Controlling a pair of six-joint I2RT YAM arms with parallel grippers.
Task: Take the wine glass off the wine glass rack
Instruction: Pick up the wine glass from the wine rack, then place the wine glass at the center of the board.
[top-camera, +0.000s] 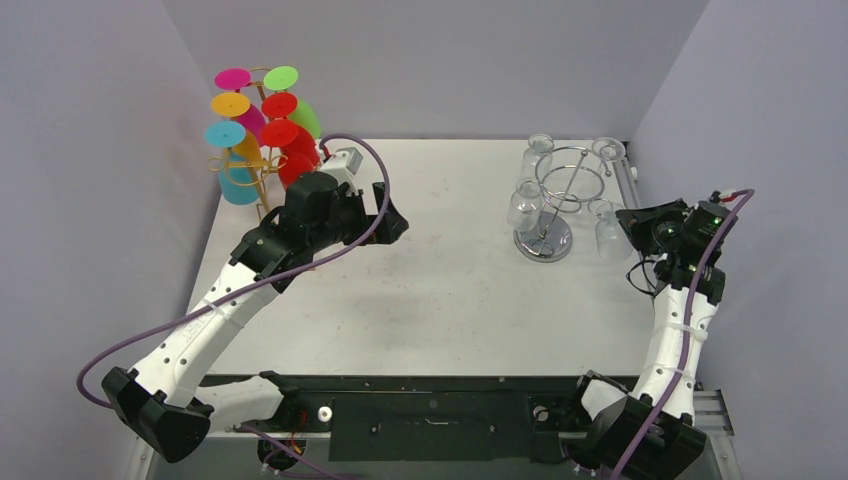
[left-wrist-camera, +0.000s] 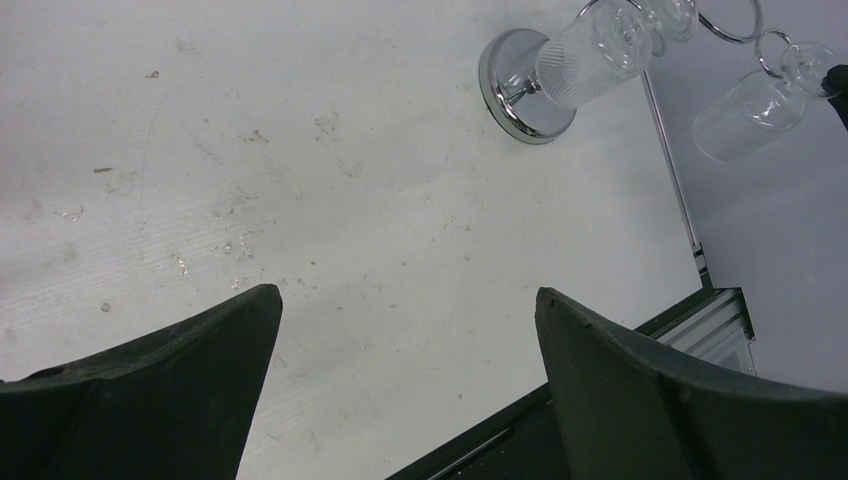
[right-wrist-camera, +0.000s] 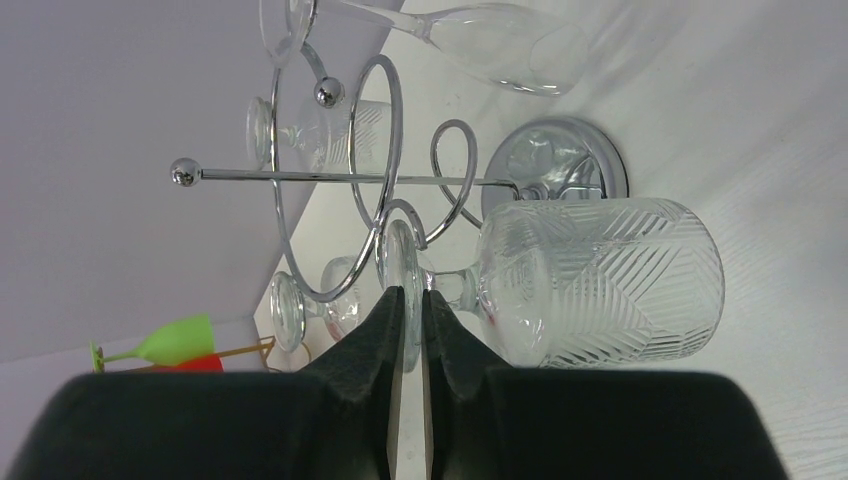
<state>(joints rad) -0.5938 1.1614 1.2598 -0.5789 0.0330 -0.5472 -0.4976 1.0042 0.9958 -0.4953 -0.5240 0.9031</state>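
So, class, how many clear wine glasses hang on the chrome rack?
4, all hanging from the chrome rack: far-left glass, far-right glass, near-left glass, and near-right glass, whose foot the right gripper pinches. Another could hide behind these.

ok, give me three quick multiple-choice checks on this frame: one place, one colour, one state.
1. Where does the chrome rack stand?
A) far left corner
B) right part of the table
C) near edge, centre

2. What colour is the wine glass that the right gripper pinches by its foot?
A) red
B) green
C) clear

3. How is the left gripper?
A) open, holding nothing
B) shut on a glass
C) shut on the rack

Key:
1 B, the top view shows it on the table's right side.
2 C, its patterned bowl is see-through.
3 A, its jaws stand wide apart with nothing between them.
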